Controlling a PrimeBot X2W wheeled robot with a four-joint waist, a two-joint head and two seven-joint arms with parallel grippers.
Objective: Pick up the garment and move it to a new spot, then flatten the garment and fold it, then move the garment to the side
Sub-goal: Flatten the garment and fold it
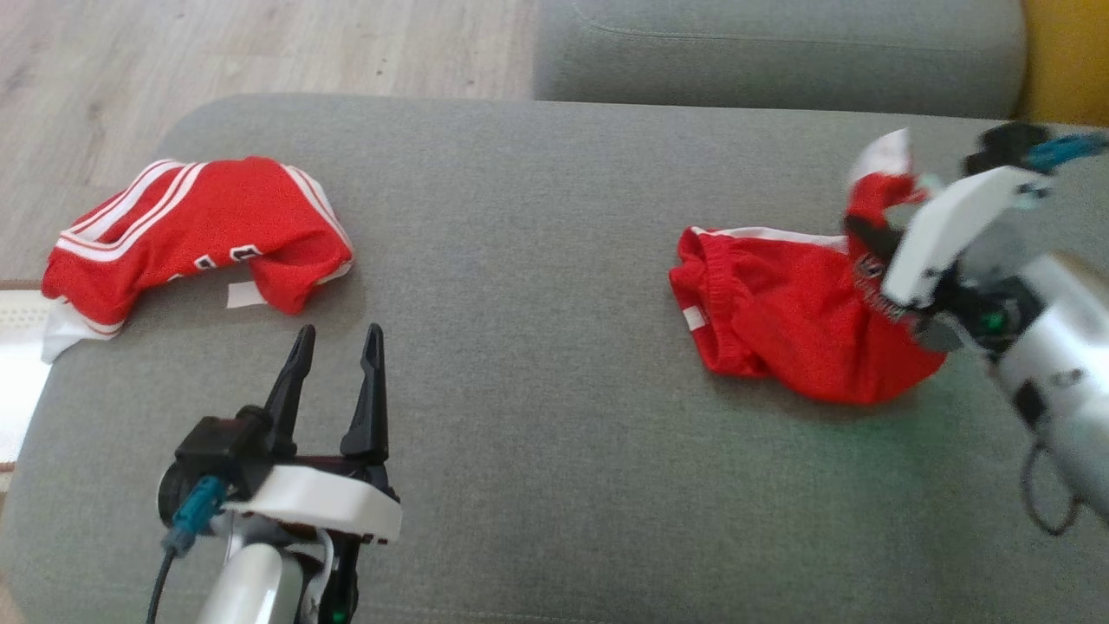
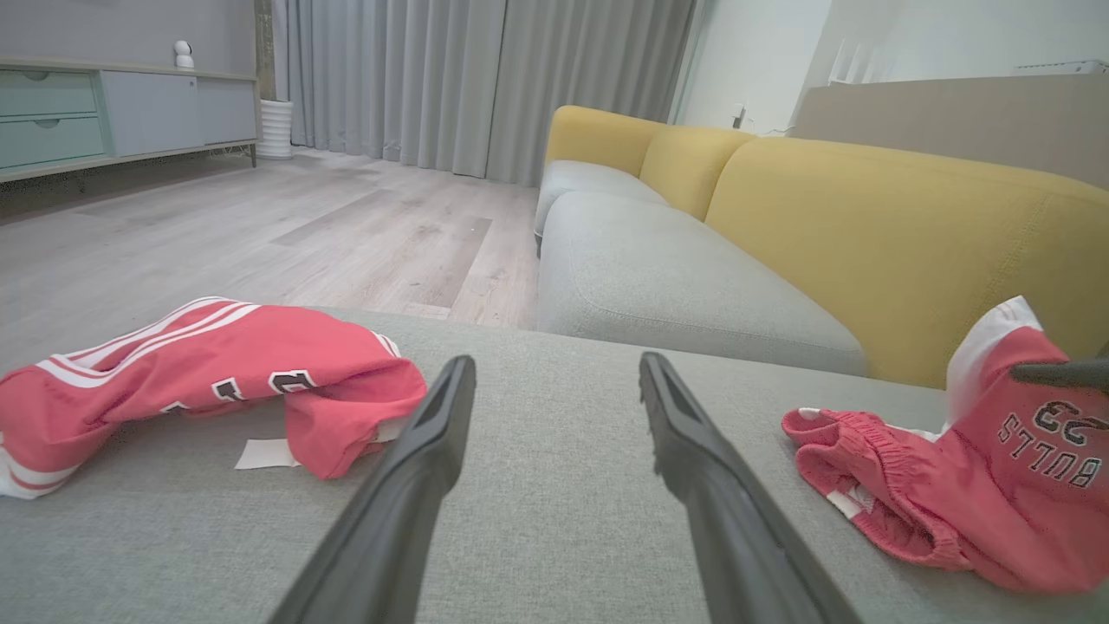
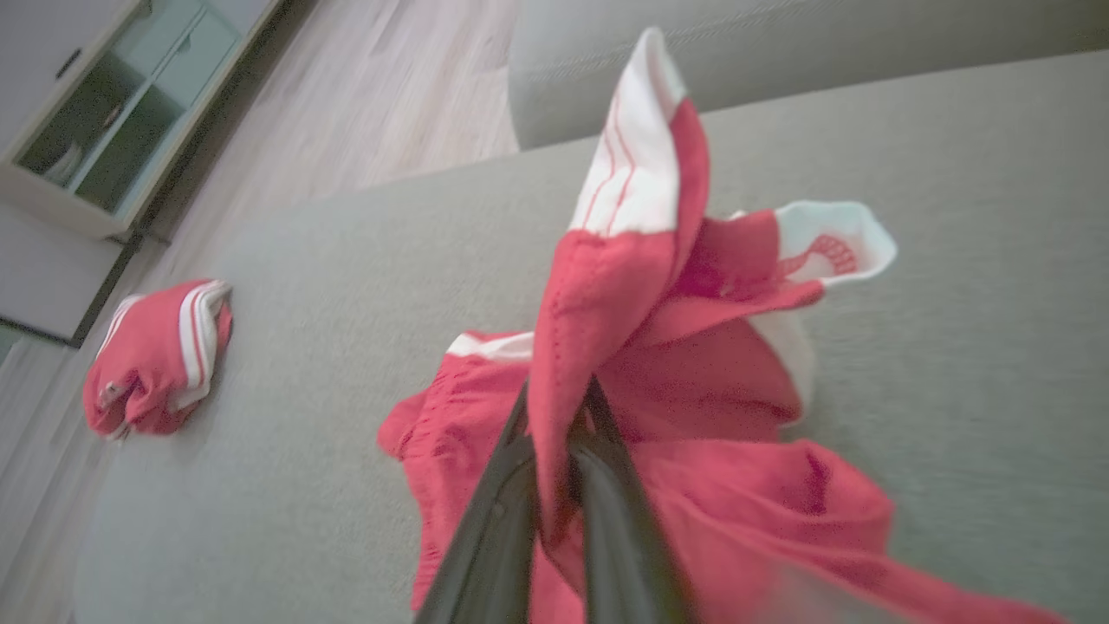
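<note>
The garment (image 1: 780,329), a pair of red shorts with white trim, lies crumpled at the right of the grey cushion (image 1: 537,260). My right gripper (image 1: 866,247) is shut on a fold of it and holds a white-trimmed leg end up off the cushion. In the right wrist view the garment (image 3: 719,485) drapes over the closed right gripper (image 3: 559,412). The left wrist view shows its print "BULLS 23" on the garment (image 2: 996,485). My left gripper (image 1: 338,338) hovers open over bare cushion at the lower left, holding nothing. Its fingers stand apart in the left wrist view too, left gripper (image 2: 554,368).
Another red cloth with white stripes (image 1: 191,234) lies bunched at the cushion's far left edge, a white tag beside it. A grey sofa seat (image 1: 780,43) and yellow backrest (image 1: 1066,52) are behind. Wooden floor (image 1: 260,43) lies beyond the left edge.
</note>
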